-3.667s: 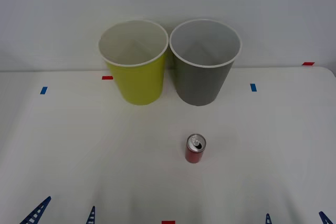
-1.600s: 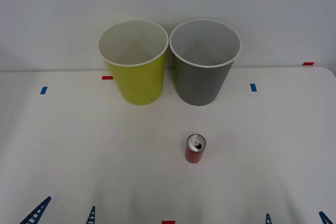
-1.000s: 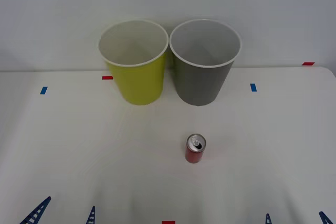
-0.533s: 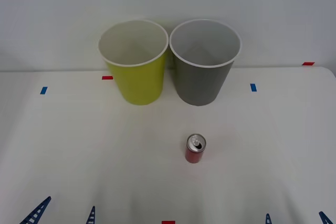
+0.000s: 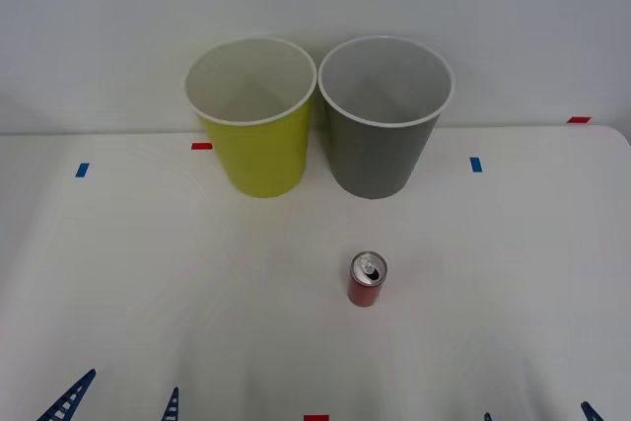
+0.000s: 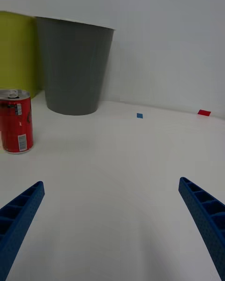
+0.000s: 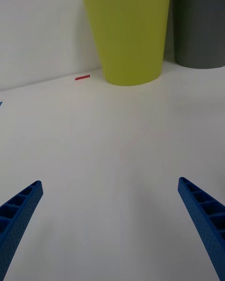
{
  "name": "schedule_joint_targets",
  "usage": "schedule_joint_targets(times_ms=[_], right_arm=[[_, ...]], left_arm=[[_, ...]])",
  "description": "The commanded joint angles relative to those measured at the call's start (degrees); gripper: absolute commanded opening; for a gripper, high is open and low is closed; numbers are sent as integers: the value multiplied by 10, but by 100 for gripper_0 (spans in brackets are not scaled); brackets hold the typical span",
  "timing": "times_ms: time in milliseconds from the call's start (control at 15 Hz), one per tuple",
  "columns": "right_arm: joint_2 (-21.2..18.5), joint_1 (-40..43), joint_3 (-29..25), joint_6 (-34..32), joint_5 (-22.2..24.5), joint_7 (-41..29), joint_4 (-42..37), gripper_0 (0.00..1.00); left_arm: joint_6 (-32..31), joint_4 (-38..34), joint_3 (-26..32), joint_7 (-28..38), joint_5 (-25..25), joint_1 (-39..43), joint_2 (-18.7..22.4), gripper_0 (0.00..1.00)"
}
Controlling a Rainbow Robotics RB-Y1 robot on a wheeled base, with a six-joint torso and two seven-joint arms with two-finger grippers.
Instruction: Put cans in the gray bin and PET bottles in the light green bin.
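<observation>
Poking in at the front view's near edge, the left gripper [image 5: 119, 401] at about 7 o'clock and the right gripper [image 5: 537, 413] at about 5 o'clock show no more than the tips of their blue ribbed fingers; the arms behind them are cut off. Both sets of fingers stand spread wide and hold nothing, hovering low over the white table [image 5: 148, 283] and aimed toward the far wall. In the wrist views each pair sits at the two lower corners with bare tabletop between.

Farther in, a little right of centre, the small red drink can with a silver top and pull tab [image 5: 367, 279] stands upright on the table, apart from both grippers and well short of the bins. From the right wrist it lies toward 11 o'clock of the right gripper [image 6: 112, 215], its print too small to read.

At the back, toward 12 o'clock, the tall tapered yellow-green bin with a white rim [image 5: 254, 117] stands on the left and the tall tapered dark gray bin with a white rim [image 5: 383, 117] just beside it on the right, rims nearly touching; whether they touch cannot be told. Nothing can be seen inside either bin. The left gripper [image 7: 110, 215] faces the yellow-green bin, whose top is cut off there.

Small blue tape marks [image 5: 476, 164] and red tape marks [image 5: 201, 146] dot the table.
</observation>
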Motion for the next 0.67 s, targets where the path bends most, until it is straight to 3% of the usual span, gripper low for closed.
schedule_joint_targets(times_ms=[67, 400, 533, 667], right_arm=[[-36, -40, 45, -4, -34, -4, 3, 100], [-35, -118, 104, 46, -73, 9, 4, 100], [-20, -150, 113, 66, -68, 15, 15, 100], [18, -194, 112, 32, -52, 13, 76, 100]], left_arm=[[0, 0, 0, 0, 0, 0, 0, 100], [0, 0, 0, 0, 0, 0, 0, 100], [0, 0, 0, 0, 0, 0, 0, 100], [0, 0, 0, 0, 0, 0, 0, 100]])
